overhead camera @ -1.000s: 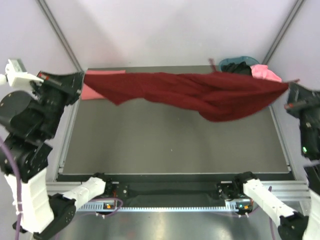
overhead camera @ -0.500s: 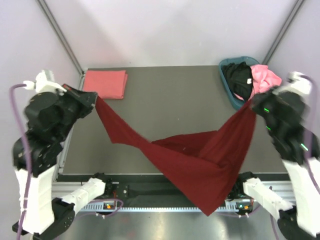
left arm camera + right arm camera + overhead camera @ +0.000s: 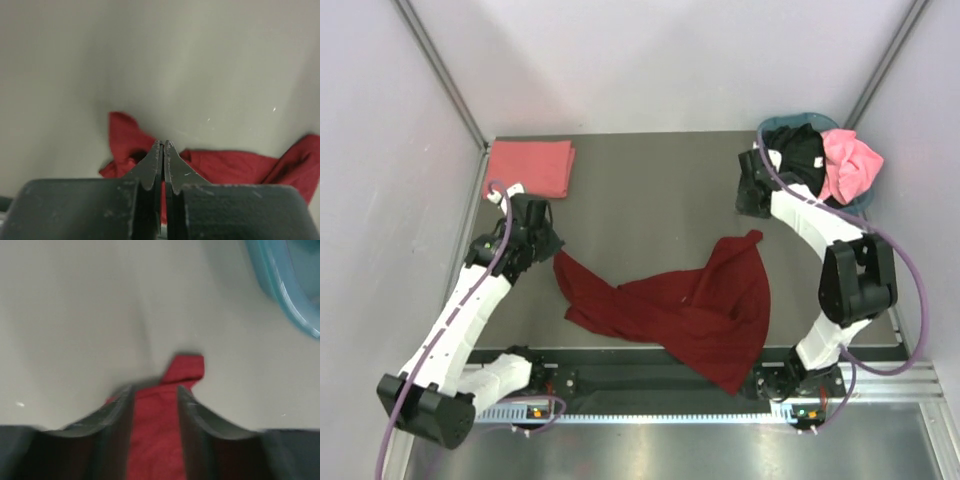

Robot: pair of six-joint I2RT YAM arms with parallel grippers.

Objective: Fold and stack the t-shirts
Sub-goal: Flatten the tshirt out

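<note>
The dark maroon t-shirt (image 3: 690, 310) lies crumpled on the table, and its lower edge hangs over the near rim. My left gripper (image 3: 550, 245) is low over the shirt's left corner. In the left wrist view it (image 3: 162, 142) is shut, with a strip of the maroon cloth (image 3: 230, 165) pinched between its fingers. My right gripper (image 3: 752, 210) is just behind the shirt's far right corner. In the right wrist view its (image 3: 155, 388) jaws stand apart, and the maroon corner (image 3: 186, 366) lies loose between them. A salmon-pink t-shirt (image 3: 530, 167) sits folded at the back left.
A teal-blue basket (image 3: 782, 124) at the back right corner holds a black t-shirt (image 3: 802, 155) and a bright pink t-shirt (image 3: 850, 165). Its rim (image 3: 280, 285) shows close to the right gripper. Grey table (image 3: 650, 190) stretches between the folded shirt and the basket.
Both arms have come down from holding the maroon shirt stretched in the air. The shirt now lies on the table. The right gripper has opened and let go of its corner.
</note>
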